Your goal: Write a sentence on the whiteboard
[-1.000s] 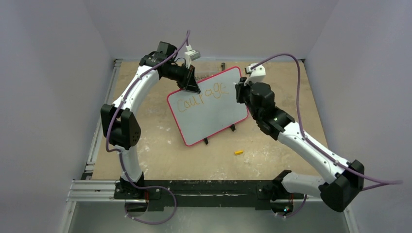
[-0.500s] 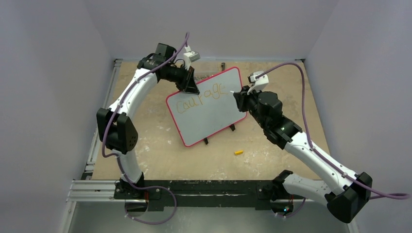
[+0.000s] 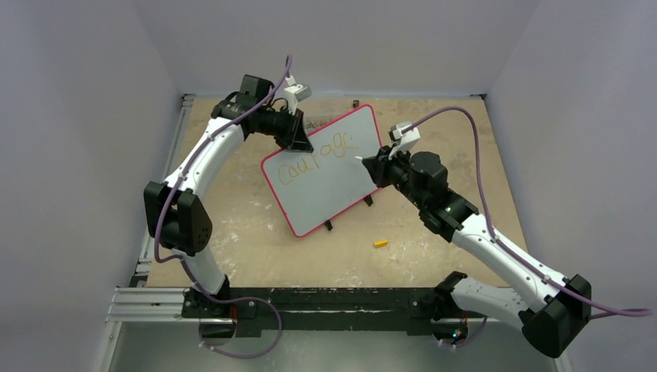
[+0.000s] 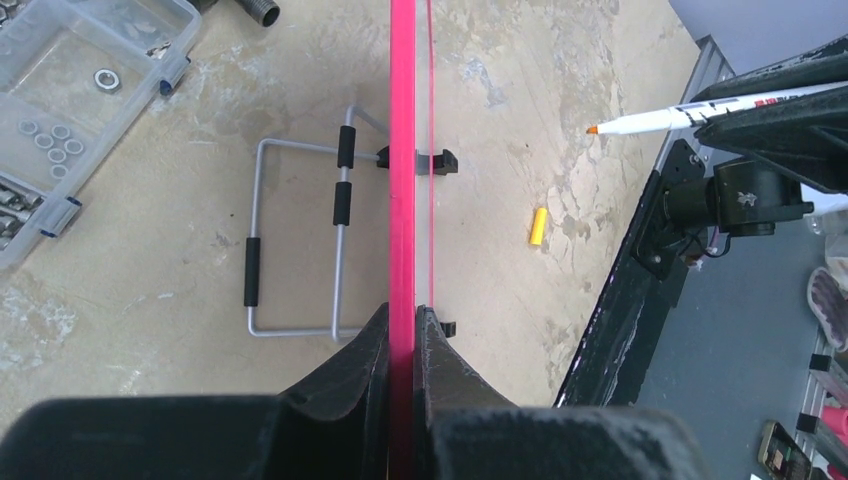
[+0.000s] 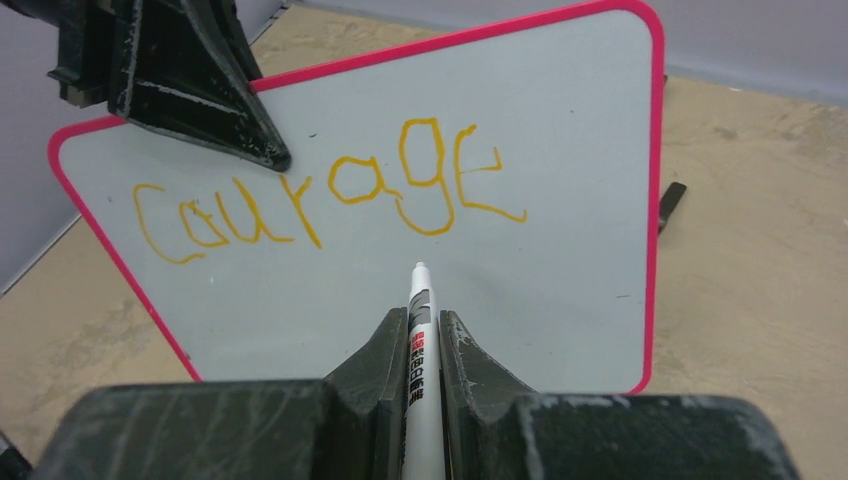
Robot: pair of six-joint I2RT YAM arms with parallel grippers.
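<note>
Both arms and the whiteboard (image 3: pixel 329 174), propped on the desk (image 3: pixel 256 240), had shifted left; left end effector (image 4: pixel 403 315) clenched its top rim, right end effector (image 5: pixel 415 322) grasped the marker (image 5: pixel 418 300), best lowered squarely beneath the sentence (image 5: pixel 330 195).

whiteboard (image 3: pixel 325 190): shifted left with left claw (image 3: pixel 299 140) | right claw (image 3: pixel 367 164): swung left, marker (image 5: pixel 420 330) now facing board middle

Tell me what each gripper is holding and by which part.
Left gripper clamps the whiteboard by its upper red-pink rim. Right gripper pinches the marker by its barrel, orange tip forward and clear of the board.
</note>
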